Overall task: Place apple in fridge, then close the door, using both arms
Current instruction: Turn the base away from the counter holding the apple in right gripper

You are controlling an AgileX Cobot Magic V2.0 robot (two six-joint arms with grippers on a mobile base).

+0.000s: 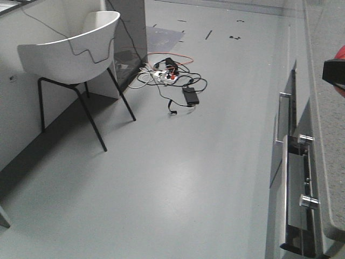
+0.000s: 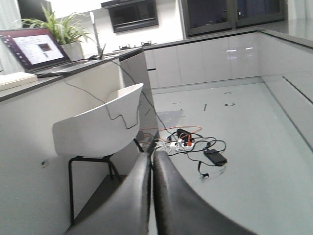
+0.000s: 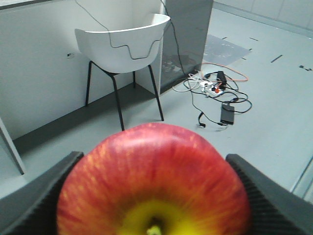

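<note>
A red apple [image 3: 156, 181] with a yellow patch around its stem is held in the right end effector [image 3: 154, 169], which is grasping it from both sides. In the right wrist view the fruit fills the lower half of the picture, and the dark ribbed fingers [image 3: 44, 196] are pressed against its left and right flanks. The apple is carried in the air, with the grey floor [image 3: 274, 98] seen far beneath it.

In the front view only a sliver of the apple [image 1: 341, 53] and the right end effector [image 1: 334, 73] is seen at the far right edge, against a grey speckled tabletop [image 1: 329, 162].

The left end effector [image 2: 152, 166] is clenched, and its two dark fingers [image 2: 132, 196] are pressed together with nothing between them.

A white shell chair [image 1: 75, 48] on thin black legs is set beside a pale wall. Near it on the floor, a white power strip [image 1: 164, 75] is tangled in black, white and orange cables, and a black power adapter [image 1: 190, 96] lies just beside it. In the left wrist view an open laptop [image 2: 36, 49] and a green plant [image 2: 61, 27] are seen on a dark tabletop [image 2: 24, 85] above the chair.
</note>
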